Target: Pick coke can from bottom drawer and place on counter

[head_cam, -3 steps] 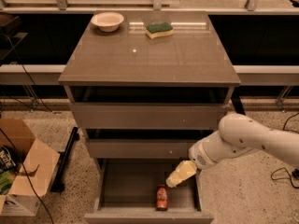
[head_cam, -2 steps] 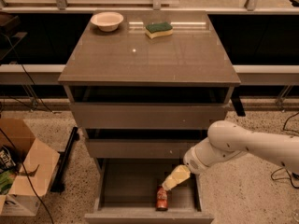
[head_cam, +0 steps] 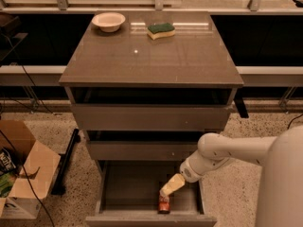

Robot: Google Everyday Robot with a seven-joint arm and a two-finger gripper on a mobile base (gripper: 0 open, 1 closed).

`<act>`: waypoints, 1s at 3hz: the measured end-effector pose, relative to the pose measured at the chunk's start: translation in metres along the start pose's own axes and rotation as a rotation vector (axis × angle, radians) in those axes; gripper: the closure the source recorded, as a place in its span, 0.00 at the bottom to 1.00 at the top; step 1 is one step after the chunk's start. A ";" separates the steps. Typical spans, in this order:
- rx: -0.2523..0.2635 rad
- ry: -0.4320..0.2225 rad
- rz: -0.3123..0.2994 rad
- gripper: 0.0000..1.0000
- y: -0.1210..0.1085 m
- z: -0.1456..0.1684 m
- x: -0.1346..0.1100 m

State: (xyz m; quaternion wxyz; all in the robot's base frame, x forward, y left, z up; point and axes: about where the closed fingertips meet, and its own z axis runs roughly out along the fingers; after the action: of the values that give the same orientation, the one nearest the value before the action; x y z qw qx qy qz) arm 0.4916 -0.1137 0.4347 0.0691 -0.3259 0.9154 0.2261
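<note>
The bottom drawer (head_cam: 118, 193) is pulled open below the two upper drawers. The coke can (head_cam: 164, 205), small and red, lies inside it near the front wall, right of the middle. My gripper (head_cam: 169, 189) hangs down into the drawer from the white arm at the right, its tip just above the can and touching or nearly touching its top. The counter (head_cam: 156, 56) is the glossy grey-brown top of the cabinet.
A cream bowl (head_cam: 109, 21) and a green and yellow sponge (head_cam: 160, 30) sit at the back of the counter. An open cardboard box (head_cam: 21, 171) stands on the floor at the left. A dark bar (head_cam: 66, 162) leans by the cabinet's left side.
The arm has moved left and down, bringing the gripper from above and right of the can to just over it. The can has not moved.
</note>
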 end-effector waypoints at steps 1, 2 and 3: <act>0.003 0.019 0.055 0.00 -0.018 0.029 0.007; -0.001 0.023 0.059 0.00 -0.018 0.032 0.009; -0.017 0.022 0.106 0.00 -0.025 0.043 0.008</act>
State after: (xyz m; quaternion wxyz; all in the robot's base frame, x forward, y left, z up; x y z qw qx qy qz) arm 0.5003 -0.1157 0.3849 0.0443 -0.2798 0.9302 0.2334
